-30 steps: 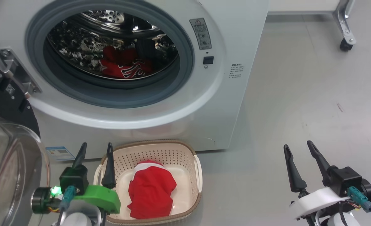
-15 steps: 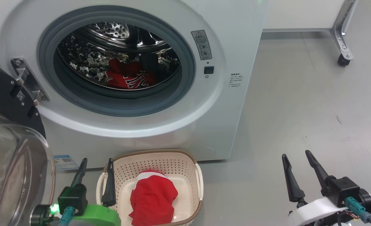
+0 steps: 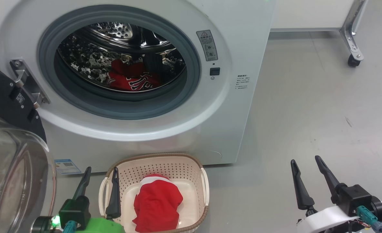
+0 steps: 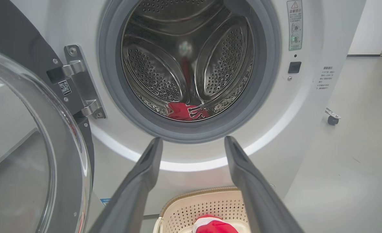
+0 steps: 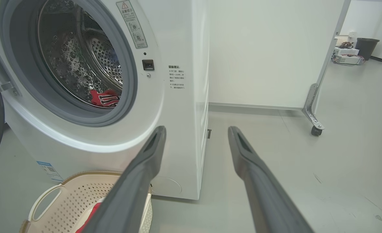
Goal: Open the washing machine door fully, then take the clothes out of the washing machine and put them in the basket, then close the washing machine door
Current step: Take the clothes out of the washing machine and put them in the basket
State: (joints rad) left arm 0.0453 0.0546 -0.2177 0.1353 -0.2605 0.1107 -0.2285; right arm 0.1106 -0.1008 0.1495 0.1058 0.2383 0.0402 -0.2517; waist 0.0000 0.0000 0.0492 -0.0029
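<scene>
Two grippers sit at the bottom of the head view, fingers pointing up the frame, jaws spread and holding nothing: the left gripper (image 3: 101,168) at lower left, the right gripper (image 3: 304,159) at lower right. The left gripper's inner finger overlaps the left rim of the basket (image 3: 165,166); contact cannot be determined. The right gripper stands over bare floor (image 3: 307,113), open up to a caster (image 3: 352,60) at upper right.

The basket stands at lower centre, just before the base of the machine (image 3: 249,32). Its near edge is cut off by the frame bottom. One piece of the clothes (image 3: 157,204) lies inside it as a bundle, long axis up-down the frame, white trim at the top end.

The door (image 3: 13,181) hangs open at the left edge on its hinge (image 3: 27,84), glass bowl bulging toward the frame's right. The left and bottom edges cut it off.

The round opening is unobstructed. In the drum (image 3: 90,61), a second red piece (image 3: 132,81) lies at the bottom, long axis left-right, lettering facing outward. Its far part merges with dark reflections and is hard to make out.
</scene>
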